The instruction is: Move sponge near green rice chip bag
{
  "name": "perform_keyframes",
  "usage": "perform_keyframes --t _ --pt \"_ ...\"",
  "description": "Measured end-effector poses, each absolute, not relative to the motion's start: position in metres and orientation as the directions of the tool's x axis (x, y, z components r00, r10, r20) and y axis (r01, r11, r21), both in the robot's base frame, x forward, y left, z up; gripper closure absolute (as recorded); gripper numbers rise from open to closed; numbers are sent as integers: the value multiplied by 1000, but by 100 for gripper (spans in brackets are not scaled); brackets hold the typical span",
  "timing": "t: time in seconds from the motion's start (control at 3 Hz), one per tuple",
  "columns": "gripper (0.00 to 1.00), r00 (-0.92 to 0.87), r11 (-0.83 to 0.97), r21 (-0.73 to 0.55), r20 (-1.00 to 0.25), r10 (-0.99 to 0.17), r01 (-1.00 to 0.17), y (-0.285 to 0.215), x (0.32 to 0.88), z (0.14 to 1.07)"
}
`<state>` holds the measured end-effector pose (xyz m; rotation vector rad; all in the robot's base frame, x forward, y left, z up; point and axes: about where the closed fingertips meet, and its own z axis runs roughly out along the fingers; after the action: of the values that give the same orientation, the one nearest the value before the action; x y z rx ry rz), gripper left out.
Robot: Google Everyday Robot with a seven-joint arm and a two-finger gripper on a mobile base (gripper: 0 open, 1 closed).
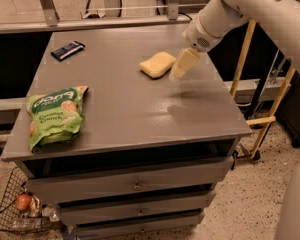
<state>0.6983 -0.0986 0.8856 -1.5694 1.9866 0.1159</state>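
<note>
Jaws' spread cannot be told; gripper (184,65) hangs just beside the sponge (157,64), at its 3 o'clock. Green rice chip bag (55,115), lettered "dang", lies well apart at 8 o'clock, dark blue bar (67,50) at 9.

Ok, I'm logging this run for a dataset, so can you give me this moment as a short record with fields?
gripper: low over the table, close beside the sponge on the side away from the chip bag; contact cannot be told
sponge: lying flat toward the table's far side
chip bag: lying flat at the near corner, well apart from the sponge
wrapped bar: dark blue, at the far corner on the chip bag's side
table: gray top
task: sponge not yet near chip bag
</note>
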Motion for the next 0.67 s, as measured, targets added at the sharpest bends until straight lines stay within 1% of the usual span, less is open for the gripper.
perform_keyframes --t 0.33,0.67 --pt "0 -176 331 -218 -525 -833 -918 -86 715 869" --pt "0 -213 339 -154 -525 -824 -928 -76 724 851"
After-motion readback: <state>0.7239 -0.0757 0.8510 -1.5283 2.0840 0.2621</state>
